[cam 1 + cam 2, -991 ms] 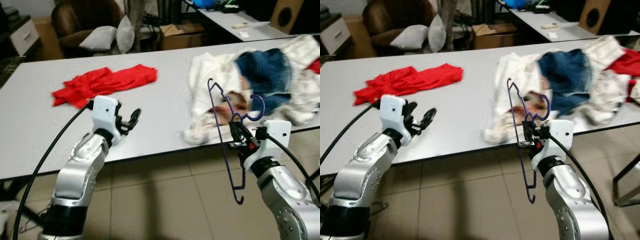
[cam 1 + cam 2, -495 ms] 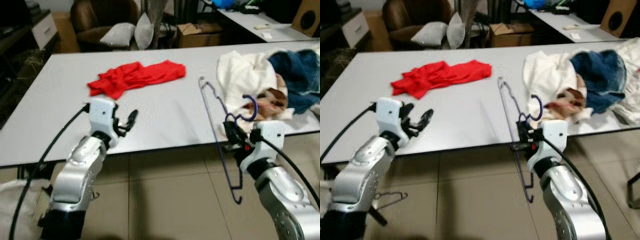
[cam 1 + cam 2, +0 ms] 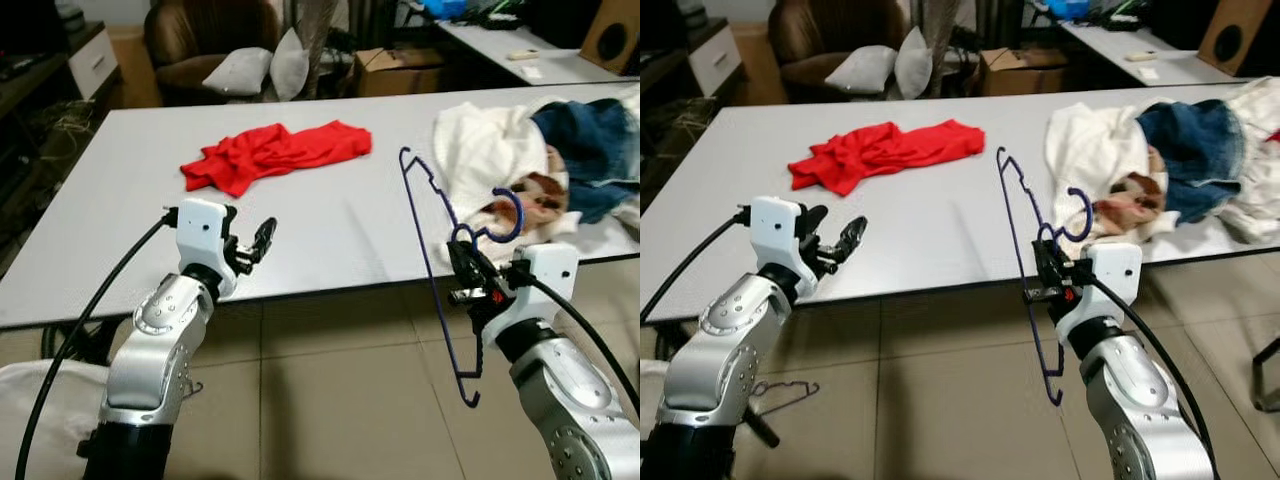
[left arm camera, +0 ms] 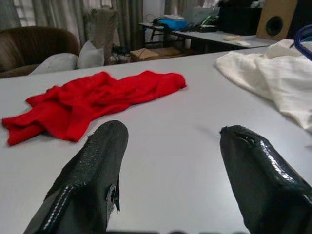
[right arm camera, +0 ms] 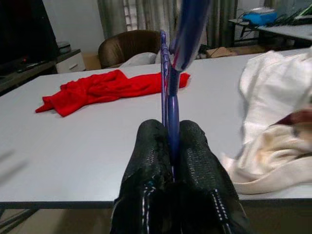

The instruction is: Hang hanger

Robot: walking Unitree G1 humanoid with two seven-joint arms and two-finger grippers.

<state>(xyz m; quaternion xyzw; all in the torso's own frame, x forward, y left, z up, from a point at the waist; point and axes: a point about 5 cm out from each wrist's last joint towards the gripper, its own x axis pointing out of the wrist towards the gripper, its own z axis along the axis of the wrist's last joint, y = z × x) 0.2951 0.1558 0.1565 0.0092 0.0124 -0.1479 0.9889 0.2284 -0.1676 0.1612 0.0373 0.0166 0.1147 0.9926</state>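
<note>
Right wrist view shows the right hand [image 5: 170, 146] clenched on the thin blue hanger [image 3: 436, 262], its two fingers [image 5: 148, 156] pressed together around the wire. Left eye view gives the whole shape: the hanger stands upright at lower right of the frame, before the desk [image 3: 330, 220] edge, hook near the white cloth [image 3: 480, 150]. Left hand [image 3: 262, 238] is released and holds nothing, at lower left, pointing toward the red cloth [image 3: 275, 152]. Right eye view also shows another hanger [image 3: 785, 392] on the floor [image 3: 940, 400].

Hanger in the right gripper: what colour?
Dark blue-purple hanger, clamped in the right gripper; right wrist view shows it best.
</note>
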